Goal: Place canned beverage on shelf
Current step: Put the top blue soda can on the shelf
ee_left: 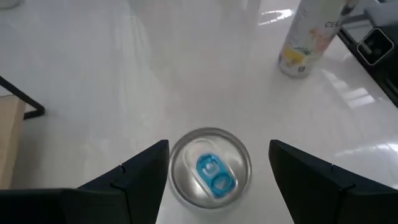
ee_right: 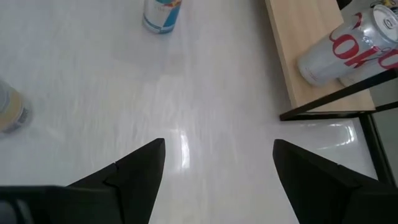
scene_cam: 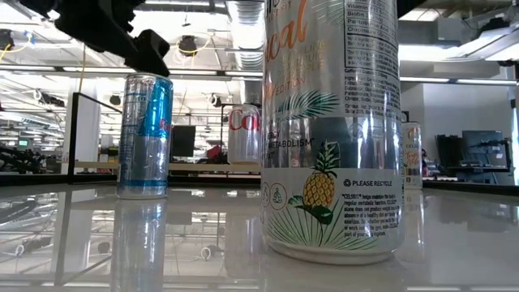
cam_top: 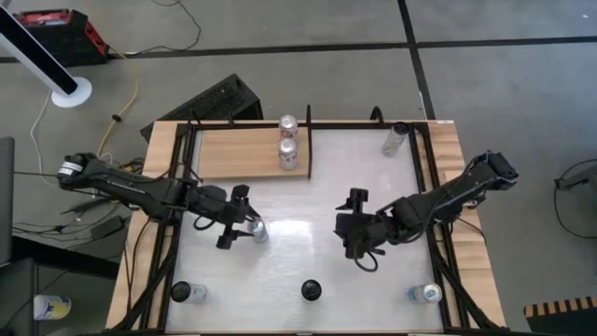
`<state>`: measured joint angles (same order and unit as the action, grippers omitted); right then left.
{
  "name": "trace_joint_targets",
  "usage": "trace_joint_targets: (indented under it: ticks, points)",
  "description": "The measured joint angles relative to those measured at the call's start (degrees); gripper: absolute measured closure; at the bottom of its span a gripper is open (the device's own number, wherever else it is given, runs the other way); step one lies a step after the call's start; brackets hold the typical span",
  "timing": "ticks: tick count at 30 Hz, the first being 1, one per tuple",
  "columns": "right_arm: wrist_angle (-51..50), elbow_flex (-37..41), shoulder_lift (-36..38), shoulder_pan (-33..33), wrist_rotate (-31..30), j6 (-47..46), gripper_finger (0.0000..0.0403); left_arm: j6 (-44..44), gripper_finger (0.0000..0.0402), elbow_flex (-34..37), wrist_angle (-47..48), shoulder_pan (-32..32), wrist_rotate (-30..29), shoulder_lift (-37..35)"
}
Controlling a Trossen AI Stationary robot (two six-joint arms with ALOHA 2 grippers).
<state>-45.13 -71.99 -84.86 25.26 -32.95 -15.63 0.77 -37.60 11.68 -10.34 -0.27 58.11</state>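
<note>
A silver-and-blue can stands upright on the white table, left of centre. My left gripper is open and hangs just above it, one finger on either side of the can's top; in the low view the fingers are clear above the can. My right gripper is open and empty over the table right of centre. The wood-grain shelf lies at the far left, with two red-and-silver cans standing at its right end.
Other cans stand on the table: one at the far right, one near the left front corner, a pineapple-print one at the front middle and one at the front right. Black rails edge the shelf.
</note>
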Motion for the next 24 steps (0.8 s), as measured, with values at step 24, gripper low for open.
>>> trace_joint_targets:
  ticks: [24]
  points:
    - [3.49, 0.79, 0.03, -0.66, 0.49, 1.33, 0.0081, 6.43, 0.0163, 0.04, -0.76, 0.04, 2.58, 7.14]
